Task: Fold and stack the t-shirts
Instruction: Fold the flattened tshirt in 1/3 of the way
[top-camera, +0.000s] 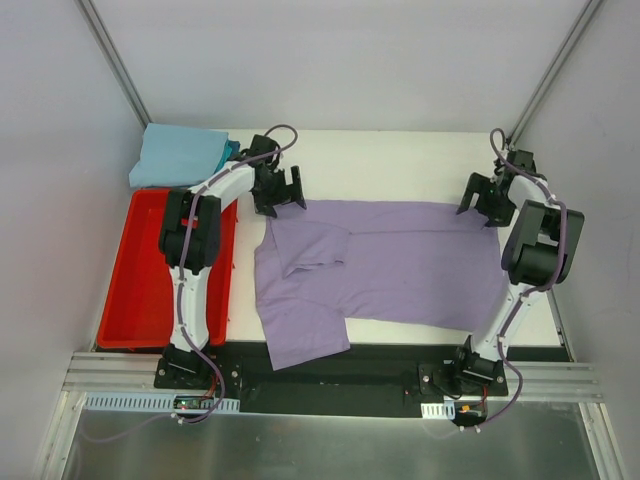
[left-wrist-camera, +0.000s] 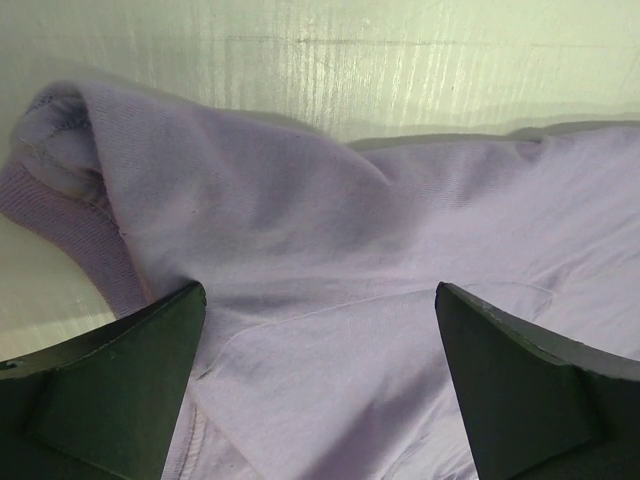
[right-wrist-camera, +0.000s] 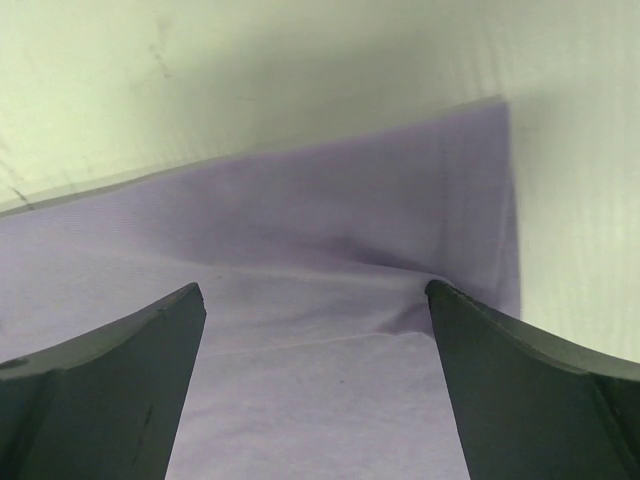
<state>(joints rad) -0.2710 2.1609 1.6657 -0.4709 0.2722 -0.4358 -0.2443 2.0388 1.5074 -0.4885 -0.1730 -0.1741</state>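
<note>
A lavender-purple t-shirt (top-camera: 390, 265) lies spread on the white table, one sleeve folded over near its left side. My left gripper (top-camera: 282, 188) is open, low over the shirt's far left corner; the left wrist view shows the cloth (left-wrist-camera: 330, 250) and a ribbed hem between the jaws. My right gripper (top-camera: 487, 200) is open, low over the far right corner; the right wrist view shows the cloth's edge (right-wrist-camera: 330, 250) between the jaws. Folded light blue and teal shirts (top-camera: 178, 155) are stacked at the far left.
A red plastic bin (top-camera: 150, 275) stands left of the table, beside the left arm. Grey walls close in both sides and the back. The black mounting rail (top-camera: 330, 375) runs along the near edge.
</note>
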